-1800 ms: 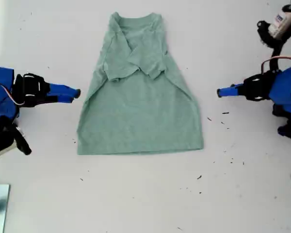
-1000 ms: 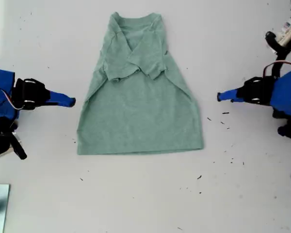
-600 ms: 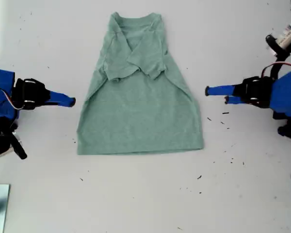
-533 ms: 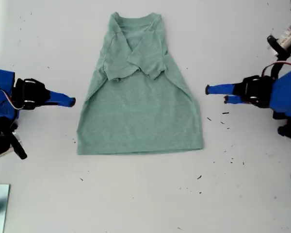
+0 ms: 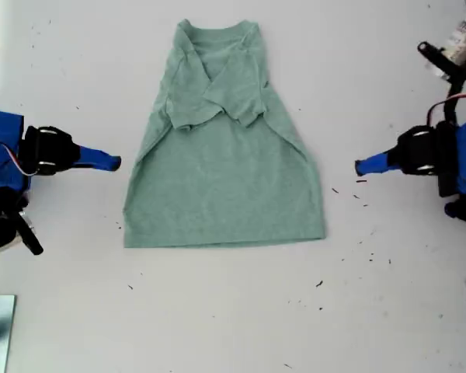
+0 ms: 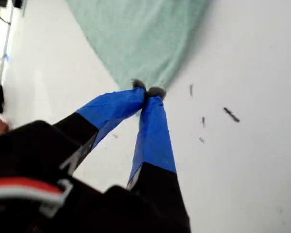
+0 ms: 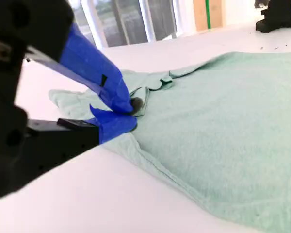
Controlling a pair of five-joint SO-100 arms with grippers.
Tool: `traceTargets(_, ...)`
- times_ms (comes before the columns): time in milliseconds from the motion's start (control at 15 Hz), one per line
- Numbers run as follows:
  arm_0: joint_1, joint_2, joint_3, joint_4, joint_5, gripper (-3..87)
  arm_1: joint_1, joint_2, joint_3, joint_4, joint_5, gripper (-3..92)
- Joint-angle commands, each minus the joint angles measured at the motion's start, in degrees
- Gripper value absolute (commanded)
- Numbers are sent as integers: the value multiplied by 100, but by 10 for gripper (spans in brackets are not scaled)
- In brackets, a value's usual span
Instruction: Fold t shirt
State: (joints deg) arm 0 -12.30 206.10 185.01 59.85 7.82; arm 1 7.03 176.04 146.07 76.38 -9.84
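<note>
— Where is the t shirt (image 5: pixel 225 167)?

— It lies flat on the white table (image 5: pixel 233 311), between my two grippers. Its neckline points to the exterior view's top and its hem to the bottom. Both short sleeves are folded in over the chest, overlapping just below the neckline.

— And my first gripper (image 5: pixel 359 165)?

— It is off the t shirt's edge on the exterior view's right, near the lower half and not touching the cloth. Its blue fingers (image 6: pixel 153 131) are pressed together at the tips and hold nothing. A few dark specks (image 5: pixel 361 181) lie on the table just beside it.

— My second gripper (image 5: pixel 115 163)?

— It is off the t shirt's opposite edge, on the exterior view's left, close to the cloth but apart from it. Its fingers (image 7: pixel 111 87) meet at the tips and grip nothing.
</note>
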Motion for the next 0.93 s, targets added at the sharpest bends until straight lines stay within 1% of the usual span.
traceTargets(0, 35, 35, 70, -70, 70, -2, -589, -2900, -2725, 536, -229, 12)
traceTargets(67, 35, 35, 70, -70, 70, -2, -765, -4025, -4017, 1160, -343, 8)
traceTargets(133, 35, 35, 70, -70, 70, -2, -888, -4992, -5282, 1802, -457, -16)
traceTargets(200, 35, 35, 70, -70, 70, -2, -940, -5695, -6284, 2329, -466, 77)
traceTargets(267, 44, 35, 70, -70, 79, -2, -949, -5950, -6601, 2347, -536, 262)
traceTargets(333, 70, 35, 70, -70, 79, -2, -949, -6029, -6618, 2338, -519, 333)
traceTargets(400, 114, 35, 70, -70, 79, -2, -940, -6091, -6565, 2329, -519, 357)
traceTargets(533, 141, 35, 79, -70, 79, -2, -949, -6214, -6372, 2268, -527, 348)
traceTargets(667, 123, 35, 79, -70, 79, -2, -967, -6416, -5810, 2118, -536, 333)
traceTargets(733, 114, 35, 79, -70, 79, -2, -940, -6442, -5221, 1740, -562, 327)
traceTargets(867, 114, 35, 79, -79, 97, -2, -879, -6434, -4052, 598, -633, 311)
